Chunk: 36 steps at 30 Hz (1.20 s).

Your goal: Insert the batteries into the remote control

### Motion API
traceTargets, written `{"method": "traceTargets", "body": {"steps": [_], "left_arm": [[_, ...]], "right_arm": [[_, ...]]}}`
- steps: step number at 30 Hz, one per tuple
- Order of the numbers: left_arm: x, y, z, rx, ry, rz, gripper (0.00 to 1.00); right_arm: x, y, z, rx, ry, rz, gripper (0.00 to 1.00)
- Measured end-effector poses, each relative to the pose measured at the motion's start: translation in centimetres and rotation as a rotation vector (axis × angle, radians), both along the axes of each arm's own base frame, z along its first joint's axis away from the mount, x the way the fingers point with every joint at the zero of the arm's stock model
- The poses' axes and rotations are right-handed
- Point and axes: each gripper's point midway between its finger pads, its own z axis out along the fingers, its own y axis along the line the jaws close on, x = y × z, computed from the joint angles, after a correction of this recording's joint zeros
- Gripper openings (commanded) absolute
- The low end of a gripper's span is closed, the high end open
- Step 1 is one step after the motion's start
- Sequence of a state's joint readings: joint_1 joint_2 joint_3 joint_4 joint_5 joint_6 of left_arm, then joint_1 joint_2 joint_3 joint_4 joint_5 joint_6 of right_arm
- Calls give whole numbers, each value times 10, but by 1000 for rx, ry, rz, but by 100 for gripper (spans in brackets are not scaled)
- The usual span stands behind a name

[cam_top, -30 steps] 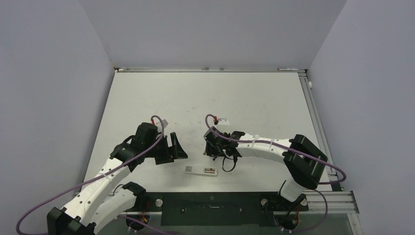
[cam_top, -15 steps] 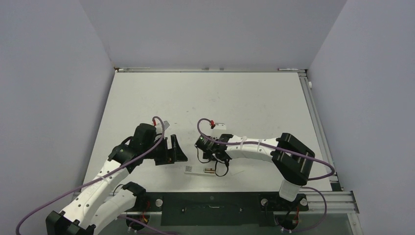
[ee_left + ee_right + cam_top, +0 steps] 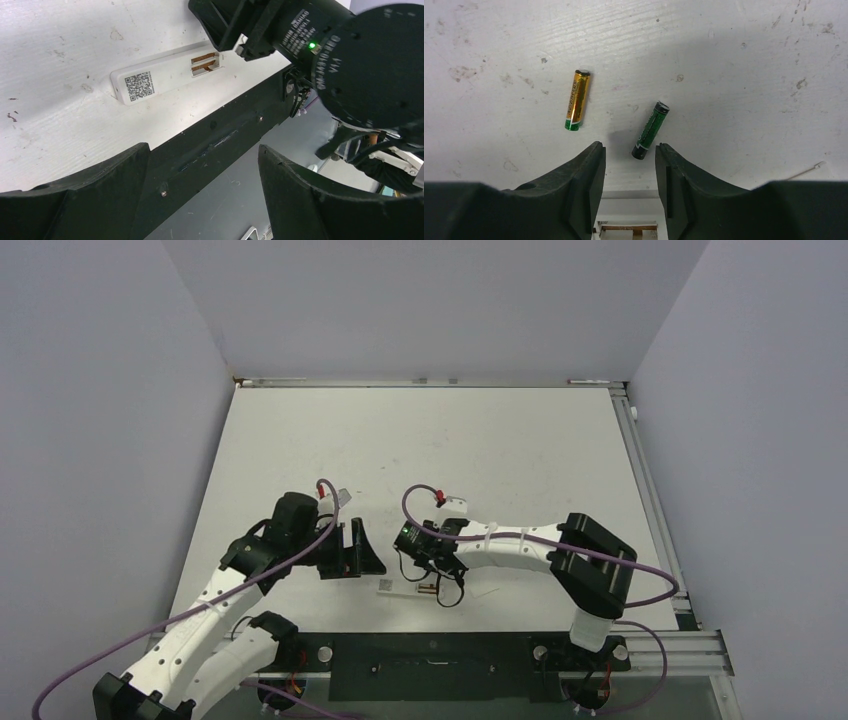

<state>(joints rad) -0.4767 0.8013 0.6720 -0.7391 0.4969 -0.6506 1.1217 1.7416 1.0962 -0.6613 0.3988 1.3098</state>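
A white remote lies by the near edge of the table, bottom centre of the overhead view. Its recess faces up, showing bare contacts and no battery.

Over the last second the right arm has swung left and down the frame. The right gripper now hangs over the remote's recess end. Its jaws are apart, narrower than before, and clamp nothing.

Just beyond the remote, mid-frame in the right wrist view, the two batteries lie loose on the table. The gold battery is on the left. The dark battery is on the right, just past the gripper's tips.

The left gripper, left of the remote in the overhead view, has shifted slightly and is wide open and empty.

Loading has likely not begun, and the dark battery looks like the next pick.
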Motion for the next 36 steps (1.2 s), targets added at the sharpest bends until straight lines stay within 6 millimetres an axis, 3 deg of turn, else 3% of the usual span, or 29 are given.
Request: {"method": "traceTargets", "body": {"steps": [6,12,28,36], "left_arm": [[-4,-2,4,-21,-4,-26,76],[-6,-4,5,-32,1,-40,76],[-7,-4,5,-32,-3,-50,76],[-6,-3,4,-26,-6,-44,76]], "right_arm": [[0,-3,-15,-21,13,-49,39],[5,6,-14,0,6,-80,36],[7,-1,-15,-11,8,-113,33],[15,-10,-15,-30,8,-125,22]]}}
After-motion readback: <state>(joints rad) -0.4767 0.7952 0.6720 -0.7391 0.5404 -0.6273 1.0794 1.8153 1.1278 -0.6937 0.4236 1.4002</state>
